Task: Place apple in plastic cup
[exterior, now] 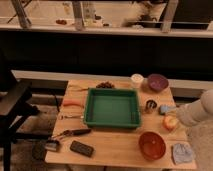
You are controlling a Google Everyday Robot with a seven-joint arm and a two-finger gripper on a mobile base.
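The apple (170, 123) is small, yellow-orange with a red blush, and sits near the right edge of the wooden table (115, 145). My gripper (176, 119) reaches in from the right on a white arm (197, 111) and is right at the apple. The plastic cup (166, 109) is pale and bluish. It lies just behind the apple, beside the arm.
A green tray (112, 107) fills the table's middle. A small metal cup (150, 105), a white cup (136, 80) and a purple bowl (157, 82) stand at the back right. A red bowl (152, 145) and a blue cloth (182, 152) are at the front right. Utensils and a dark phone (81, 148) lie on the left.
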